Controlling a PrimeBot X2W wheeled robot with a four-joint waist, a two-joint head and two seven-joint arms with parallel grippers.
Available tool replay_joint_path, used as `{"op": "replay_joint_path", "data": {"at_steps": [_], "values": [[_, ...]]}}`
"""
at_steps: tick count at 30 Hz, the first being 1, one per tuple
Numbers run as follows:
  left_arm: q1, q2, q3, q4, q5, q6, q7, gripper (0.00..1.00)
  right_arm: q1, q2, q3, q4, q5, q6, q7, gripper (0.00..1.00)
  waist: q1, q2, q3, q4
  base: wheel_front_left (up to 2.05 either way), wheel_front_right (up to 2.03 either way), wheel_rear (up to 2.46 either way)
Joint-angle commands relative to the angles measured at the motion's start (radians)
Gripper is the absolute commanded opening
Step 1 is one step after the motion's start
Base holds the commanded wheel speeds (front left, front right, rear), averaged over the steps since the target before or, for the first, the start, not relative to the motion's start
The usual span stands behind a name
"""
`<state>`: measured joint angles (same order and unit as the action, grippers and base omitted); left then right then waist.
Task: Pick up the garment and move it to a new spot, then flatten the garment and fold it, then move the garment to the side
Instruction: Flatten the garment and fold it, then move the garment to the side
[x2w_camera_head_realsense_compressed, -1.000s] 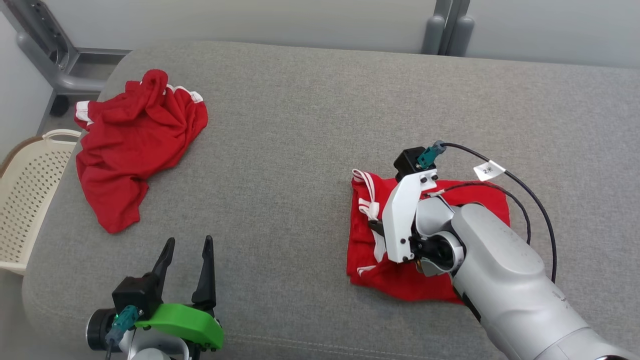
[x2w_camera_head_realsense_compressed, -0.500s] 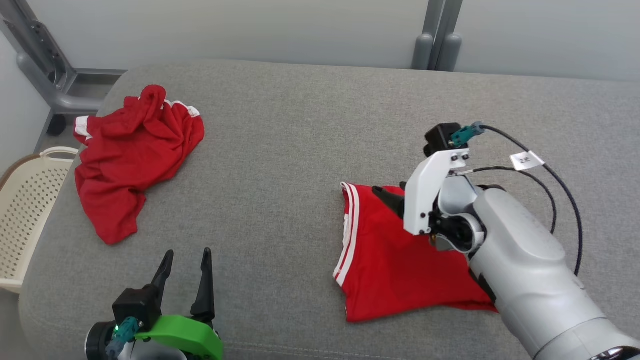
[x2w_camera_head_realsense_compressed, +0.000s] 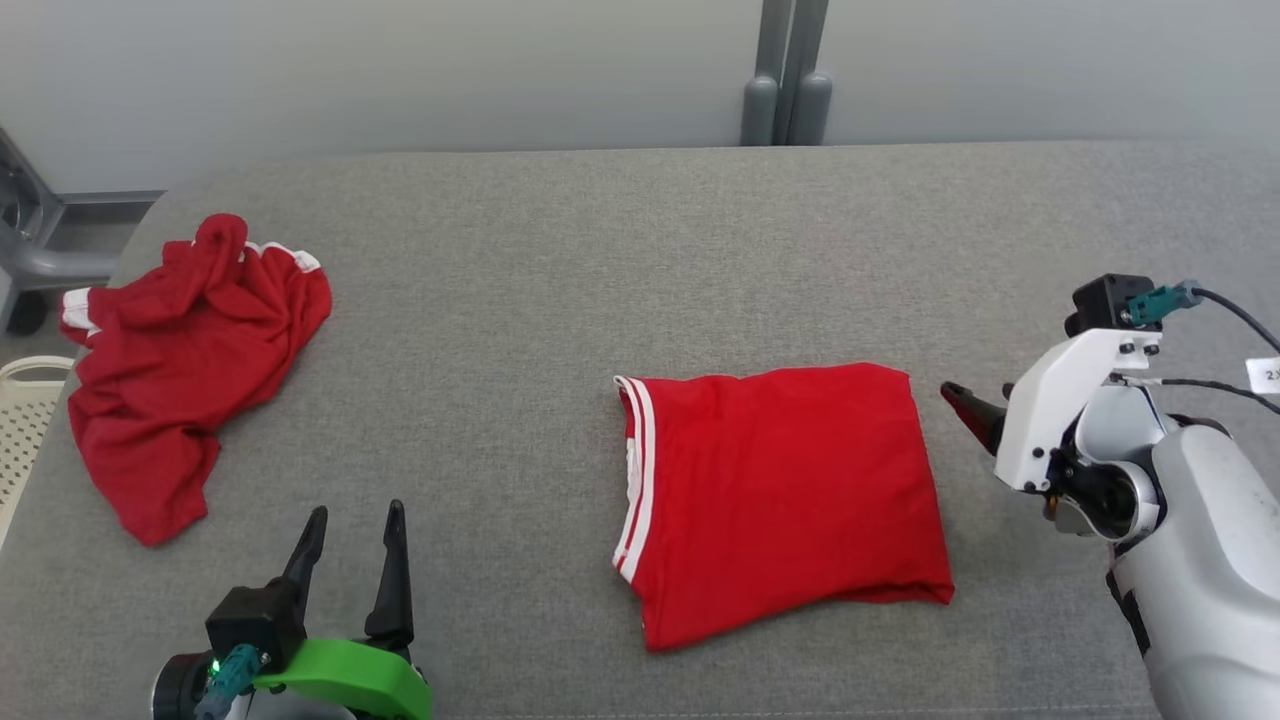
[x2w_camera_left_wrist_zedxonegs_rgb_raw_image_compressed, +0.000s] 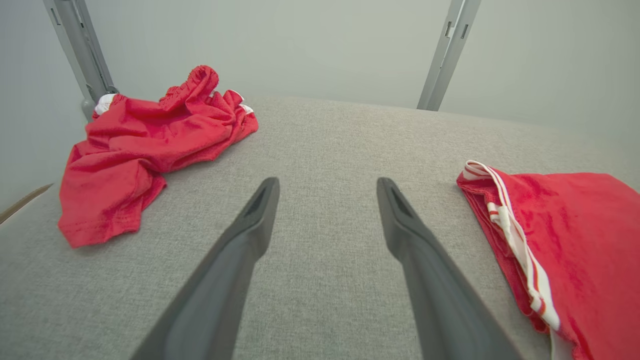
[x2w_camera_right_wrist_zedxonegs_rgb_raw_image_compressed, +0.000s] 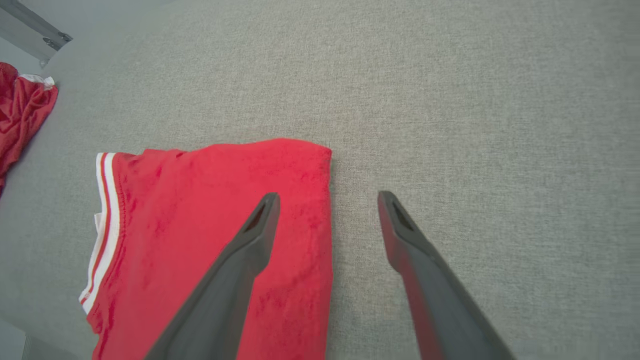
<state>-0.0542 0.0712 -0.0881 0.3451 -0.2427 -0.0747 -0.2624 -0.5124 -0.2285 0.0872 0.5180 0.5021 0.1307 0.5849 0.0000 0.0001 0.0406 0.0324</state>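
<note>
Folded red garment (x2w_camera_head_realsense_compressed: 780, 490) lies flat on the grey sofa cushion (x2w_camera_head_realsense_compressed: 560, 260), centre-right, white-striped hem toward the robot's left. right gripper (x2w_camera_right_wrist_zedxonegs_rgb_raw_image_compressed: 327, 196): fingers spread, holding nothing, at the garment's right edge; in its wrist view one finger overlaps the cloth, contact unclear. left gripper (x2w_camera_head_realsense_compressed: 357, 510): spread wide, empty, near the cushion's front. crumpled red garment (x2w_camera_head_realsense_compressed: 180, 340) sits far left, well apart.

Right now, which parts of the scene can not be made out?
- Folded garment: inner layers, hidden by its top layer, every view.
- Basket: mostly cut off by head view's left edge.
- Right gripper: in head view, its white mount hides one finger.
</note>
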Motion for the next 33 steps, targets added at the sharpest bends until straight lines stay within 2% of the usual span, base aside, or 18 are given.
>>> {"op": "replay_joint_path", "data": {"at_steps": [1, 8, 15, 28, 33], "values": [[-0.004, 0.008, 0.007, -0.005, 0.001, 0.002, -0.003, 1.0, 0.041, 0.019, -0.027, -0.04, -0.018, 0.0, 0.023, 1.0, 0.0, -0.0001, 0.016, -0.03, 0.0, 0.0, 0.0], [-0.028, 0.012, 0.005, -0.006, 0.003, -0.001, -0.003, 1.0, 0.134, 0.105, -0.105, -0.163, -0.085, 0.0, 0.09, 1.0, 0.0, -0.0001, 0.045, -0.049, 0.0, 0.0, 0.0], [-0.049, 0.014, -0.005, 0.002, 0.006, -0.01, -0.003, 1.0, 0.158, 0.155, -0.153, -0.191, -0.15, 0.0, 0.104, 1.0, 0.0, -0.0001, 0.065, -0.035, 0.0, 0.0, 0.0], [-0.071, 0.008, -0.012, 0.008, 0.001, -0.013, -0.003, 1.0, 0.141, 0.177, -0.2, -0.167, -0.239, 0.0, 0.132, 1.0, 0.0, -0.0001, 0.109, 0.017, 0.0, 0.0, 0.0], [-0.081, 0.005, -0.013, 0.001, 0.008, -0.013, -0.003, 1.0, 0.134, 0.177, -0.214, -0.144, -0.225, 0.0, 0.134, 1.0, 0.0, -0.0001, 0.13, 0.034, 0.0, 0.0, 0.0]]}}
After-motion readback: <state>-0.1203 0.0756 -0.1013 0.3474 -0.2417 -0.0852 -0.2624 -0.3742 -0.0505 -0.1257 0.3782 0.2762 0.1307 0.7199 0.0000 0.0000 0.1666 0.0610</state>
